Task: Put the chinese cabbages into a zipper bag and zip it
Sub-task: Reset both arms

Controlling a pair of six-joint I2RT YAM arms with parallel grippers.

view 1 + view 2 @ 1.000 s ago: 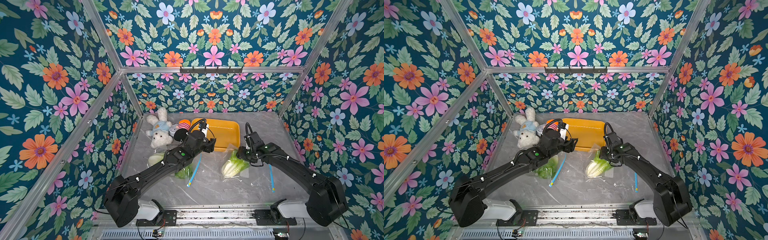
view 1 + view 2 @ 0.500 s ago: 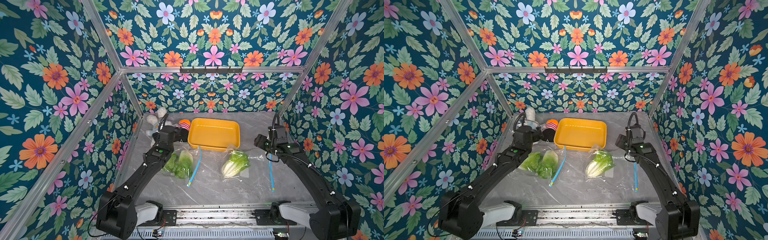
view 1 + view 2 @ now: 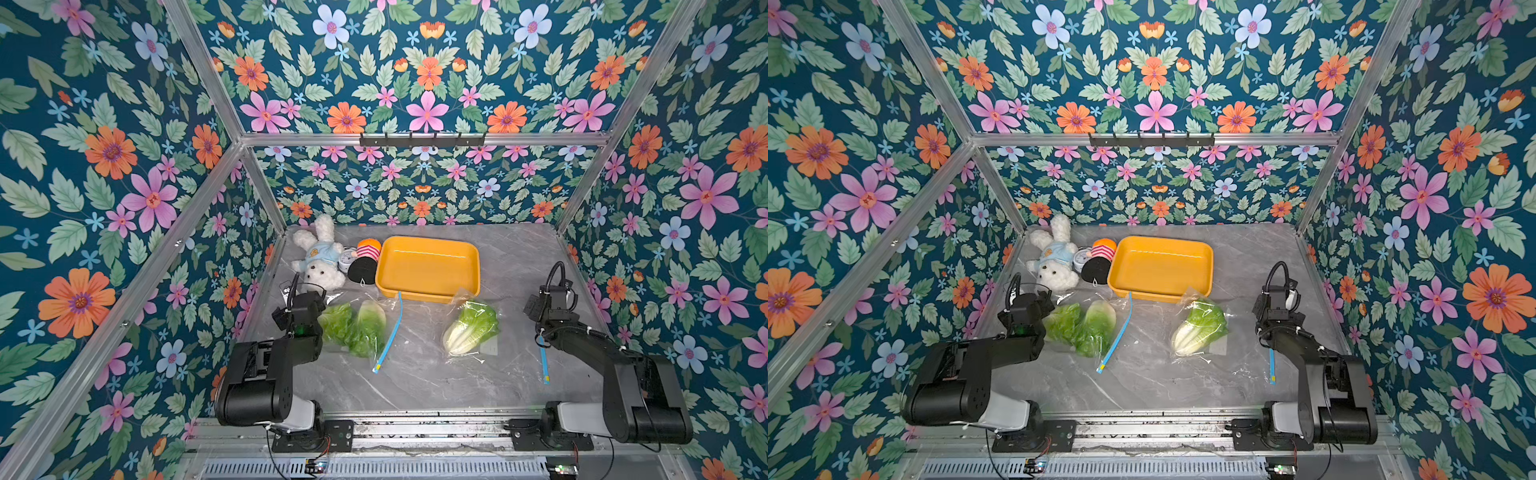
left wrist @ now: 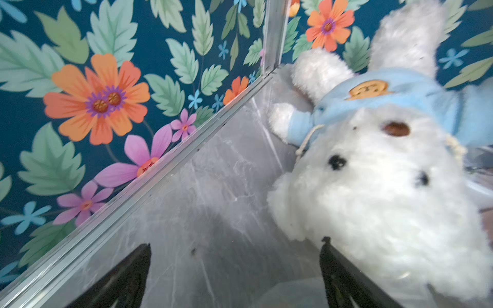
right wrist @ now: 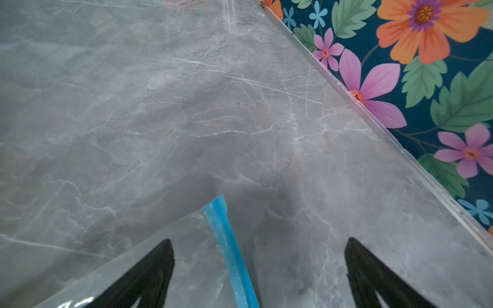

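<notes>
Since all three cabbages already lie inside clear film, I judge the step in hand to be letting go and drawing clear once the zipping is done.

Two cabbages (image 3: 353, 328) lie side by side in the left bag (image 3: 390, 302), with the left zip (image 3: 388, 332) running along its inner edge. The third cabbage (image 3: 471, 328) lies in a second bag (image 3: 490, 347) mid-worktop (image 3: 415, 386), in front of the tray (image 3: 428, 296). The right zip (image 3: 542, 365) lies well to the right, beside my right arm. I cannot tell whether it belongs to that second bag, or whether either zip is pressed shut along its whole length.

To finish well, I should lift straight off the film so that nothing snags or drags a bag. Then I should check each blue strip end to end and pinch any gap again. If a single bag is meant, the third cabbage would need to join the pair.

My left fingers (image 4: 125, 277) are spread wide and hold nothing. Bare worktop shows between them, and one tip sits in front of the bunny (image 4: 373, 200); I cannot tell whether it touches the fur. My right fingers (image 5: 149, 272) are likewise spread wide and empty. They are poised over a corner of film, and the end of the right zip passes between them without being gripped.
</notes>
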